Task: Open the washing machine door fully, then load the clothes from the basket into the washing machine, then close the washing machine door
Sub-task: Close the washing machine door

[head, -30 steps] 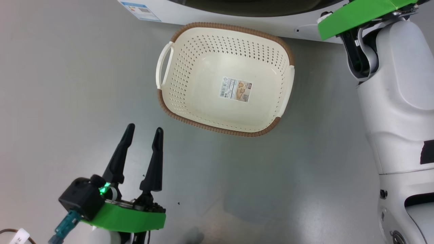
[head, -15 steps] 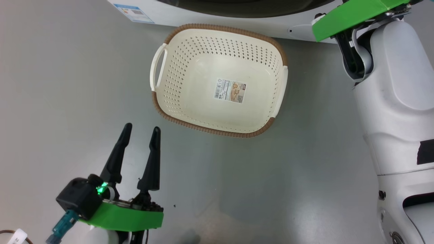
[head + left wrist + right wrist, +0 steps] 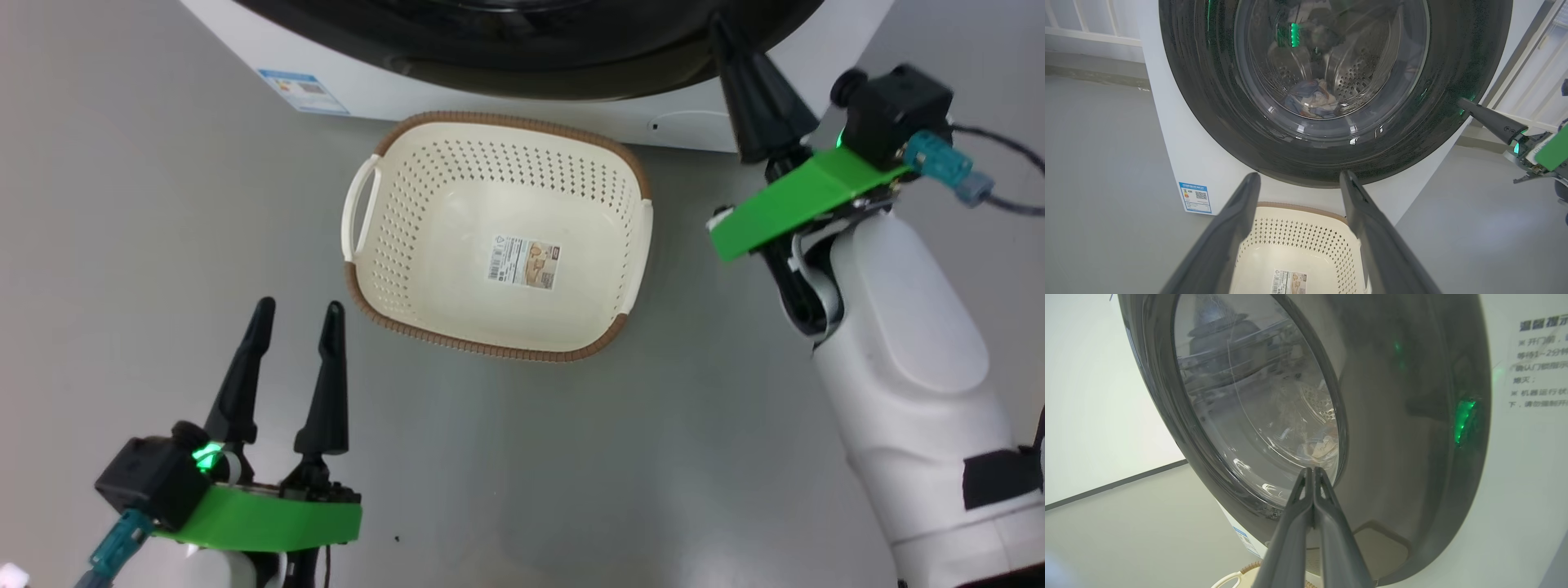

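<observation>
The washing machine (image 3: 245, 49) stands at the top of the head view. Its black washing machine door (image 3: 522, 57) lies flat against the white front. Through the door's glass (image 3: 1331, 61) the clothes (image 3: 1310, 100) lie low in the steel drum, also seen as a pale heap (image 3: 1323, 447). The basket (image 3: 482, 347) sits on the floor just before the machine, nothing in it but its label. My left gripper (image 3: 299, 306) hangs open near the basket's left corner. My right gripper (image 3: 722, 33) is shut on nothing, its tip by the door's right rim; whether it touches, I cannot tell.
A blue sticker (image 3: 302, 90) marks the machine's lower left front. Grey floor spreads to the left and below the basket. My right forearm (image 3: 898, 343) fills the right side. White railings (image 3: 1535, 81) stand beyond the machine's right side.
The head camera has moved, so basket and machine sit lower and further left. My right wrist has dropped into view with its shut fingers at the door's rim. The left gripper stays open.
</observation>
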